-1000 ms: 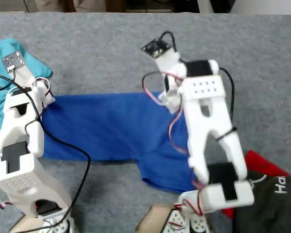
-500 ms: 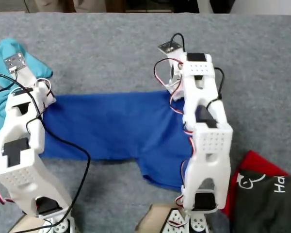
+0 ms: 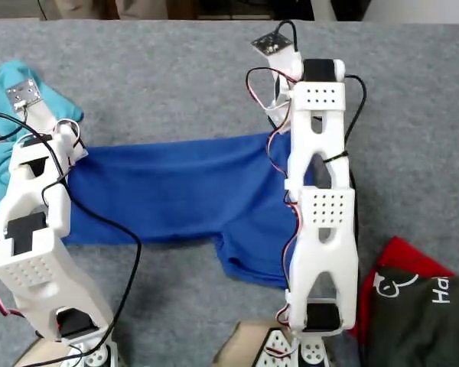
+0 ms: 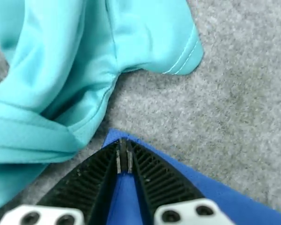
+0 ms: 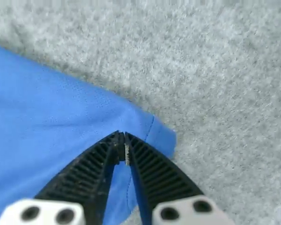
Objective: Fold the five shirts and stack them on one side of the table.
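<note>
A blue shirt [image 3: 176, 191] lies spread across the middle of the grey table. My left gripper [image 4: 123, 157] is shut on the blue shirt [image 4: 126, 192] at its left far corner, right beside a teal shirt [image 4: 51, 70]. In the high view that gripper [image 3: 70, 145] sits at the blue cloth's left edge, next to the teal shirt [image 3: 4, 122]. My right gripper [image 5: 122, 146] is shut on the blue shirt [image 5: 47, 122] near its right far corner. Seen from above, that arm [image 3: 317, 153] stretches over the cloth's right end.
A dark grey shirt [image 3: 424, 313] lies on a red one [image 3: 402, 256] at the near right corner of the table. Bare grey table [image 3: 161, 69] runs along the far side. Both arm bases stand at the near edge.
The right arm has stretched out toward the far side, dragging the blue shirt's right corner farther away. The left arm has stayed almost still on its corner.
</note>
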Robot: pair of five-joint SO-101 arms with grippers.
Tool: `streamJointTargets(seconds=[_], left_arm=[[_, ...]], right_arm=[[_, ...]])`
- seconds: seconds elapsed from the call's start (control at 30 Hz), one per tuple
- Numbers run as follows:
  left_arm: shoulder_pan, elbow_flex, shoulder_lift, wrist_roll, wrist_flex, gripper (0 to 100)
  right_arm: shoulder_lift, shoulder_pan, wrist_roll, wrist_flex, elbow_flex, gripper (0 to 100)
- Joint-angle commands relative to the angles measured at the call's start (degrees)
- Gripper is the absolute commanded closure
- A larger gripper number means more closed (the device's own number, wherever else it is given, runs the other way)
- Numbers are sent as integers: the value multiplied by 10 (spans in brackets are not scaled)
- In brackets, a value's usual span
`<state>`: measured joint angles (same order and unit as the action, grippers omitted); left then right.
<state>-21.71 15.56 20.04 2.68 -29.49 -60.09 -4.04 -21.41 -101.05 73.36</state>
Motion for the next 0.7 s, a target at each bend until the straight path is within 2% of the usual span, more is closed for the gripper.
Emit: streamJointTargets(seconds=[0.0,0.1,0.3,0.4,0.67], left_arm=[[-12,-40,-12,3,-49,981],[-24,-50,-34,5,-87,981],[-27,-17,-62,5,-85,981],[-27,-1,-79,5,-84,981],[-28,85,-131,6,0,981]], right_arm=[[69,-1,-18,-15,-11,993],[168,-7,-38,-15,-123,991],[444,-41,-97,-9,-450,988],[584,-62,-124,17,-618,956],[872,-92,-206,135,-1064,944]])
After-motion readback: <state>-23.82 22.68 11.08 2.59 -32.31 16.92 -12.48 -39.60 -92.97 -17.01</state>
